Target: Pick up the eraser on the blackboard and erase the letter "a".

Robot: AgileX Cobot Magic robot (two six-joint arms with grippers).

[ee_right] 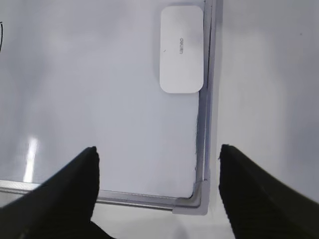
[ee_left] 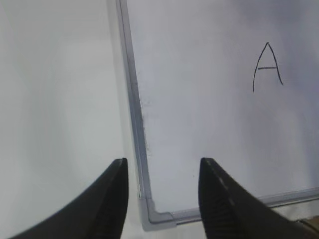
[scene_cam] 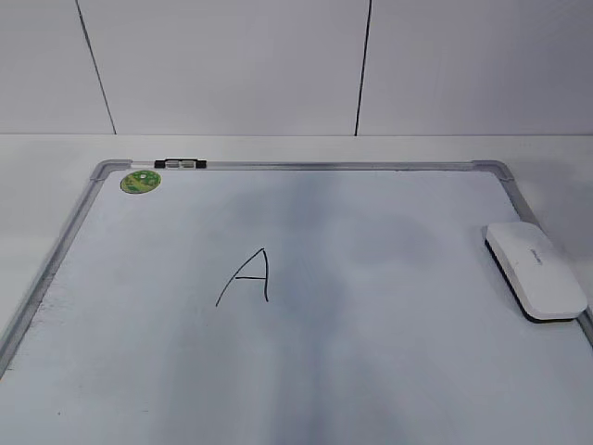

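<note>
The white eraser [scene_cam: 536, 271] lies flat on the blackboard [scene_cam: 389, 362], against its right frame; it also shows in the right wrist view [ee_right: 182, 49], far ahead of my jaws. An angular capital "A" [scene_cam: 248, 275] is drawn near the board's middle and shows in the left wrist view [ee_left: 266, 67]. No lowercase cursive "a" is in view. My left gripper [ee_left: 163, 162] is open and empty over the board's near left corner. My right gripper [ee_right: 158, 148] is open and empty over the near right corner. Neither gripper shows in the exterior view.
A round green sticker [scene_cam: 141, 181] sits in the board's far left corner. A small black-and-silver clip [scene_cam: 181, 164] sits on the far frame. The board lies on a white table [scene_cam: 37, 167] with a white panelled wall behind.
</note>
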